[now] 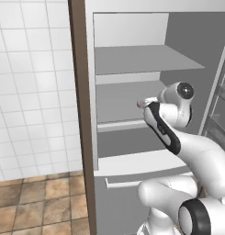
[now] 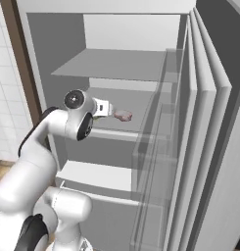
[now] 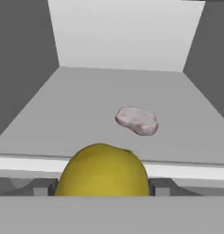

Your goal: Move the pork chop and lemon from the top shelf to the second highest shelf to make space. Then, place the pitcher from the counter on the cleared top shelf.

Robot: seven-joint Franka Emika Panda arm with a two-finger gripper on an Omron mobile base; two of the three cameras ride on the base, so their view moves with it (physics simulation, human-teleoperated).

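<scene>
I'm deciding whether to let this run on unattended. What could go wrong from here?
1. The gripper holds the lemon right at the second shelf's front rim; released here, the round fruit might roll off the edge.
2. The pork chop lies straight ahead on that shelf; pushing the lemon deeper could bump it.
3. The lemon fills the jaws' gap, so a slight slip may drop it before it clears the rim.
</scene>
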